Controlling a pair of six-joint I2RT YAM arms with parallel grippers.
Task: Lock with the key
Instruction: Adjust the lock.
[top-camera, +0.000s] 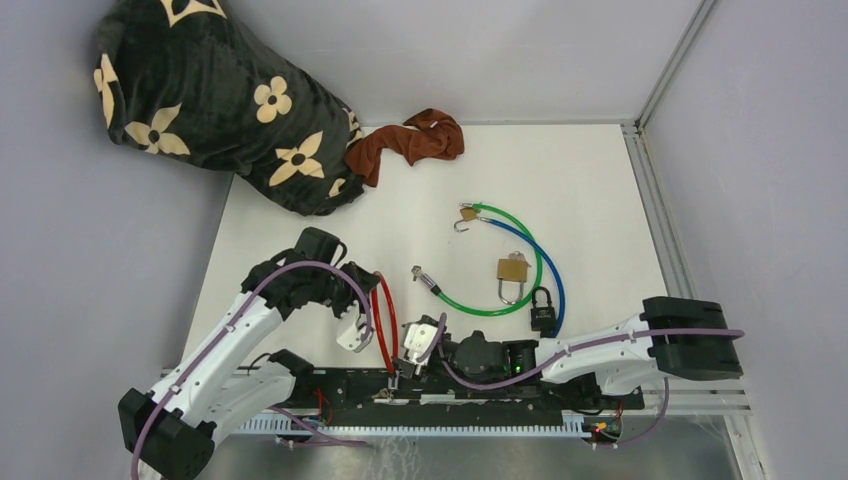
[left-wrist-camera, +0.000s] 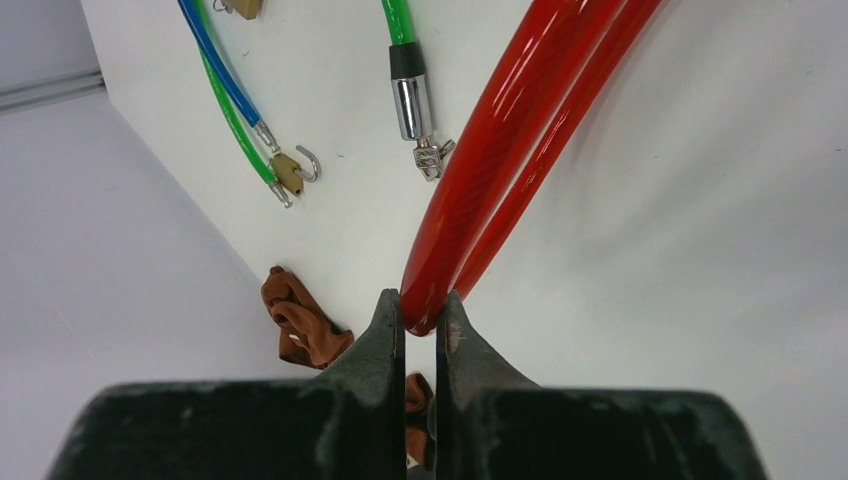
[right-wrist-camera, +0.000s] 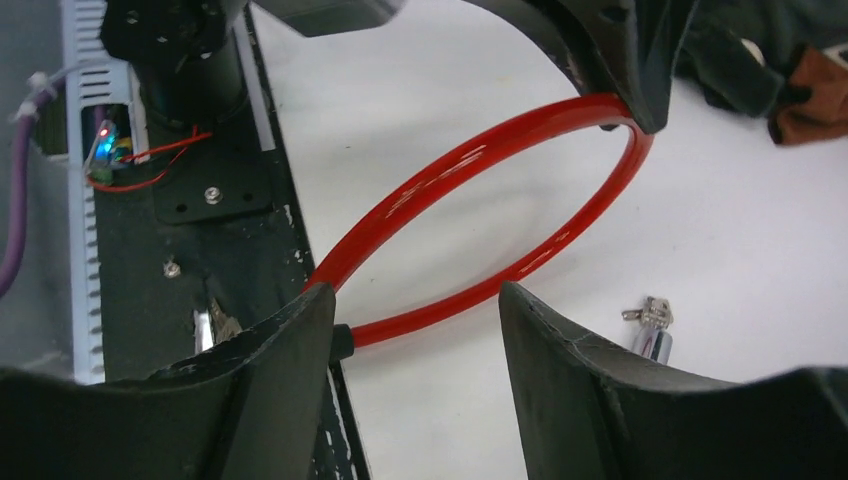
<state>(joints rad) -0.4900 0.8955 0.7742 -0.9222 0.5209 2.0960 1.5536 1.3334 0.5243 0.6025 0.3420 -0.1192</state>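
A red cable lock (top-camera: 384, 322) is held up in a loop above the table's near edge. My left gripper (top-camera: 352, 330) is shut on the bend of the loop, as the left wrist view (left-wrist-camera: 420, 305) shows, with the red cable (left-wrist-camera: 520, 130) running away from it. My right gripper (top-camera: 405, 368) is open and empty. In the right wrist view (right-wrist-camera: 415, 300) it straddles the red cable (right-wrist-camera: 480, 160), and the cable's black end collar (right-wrist-camera: 342, 340) sits against one finger. A green cable's chrome lock head with a key (left-wrist-camera: 433, 157) lies beyond; it also shows in the top view (top-camera: 426, 280).
A brass padlock (top-camera: 513, 270), a black padlock (top-camera: 543, 318), the green cable (top-camera: 500, 300) and a blue cable (top-camera: 548, 270) lie mid-table right. A brown cloth (top-camera: 410, 140) and a black flowered blanket (top-camera: 220, 100) sit at the back left. The black base rail (top-camera: 480, 395) runs below the grippers.
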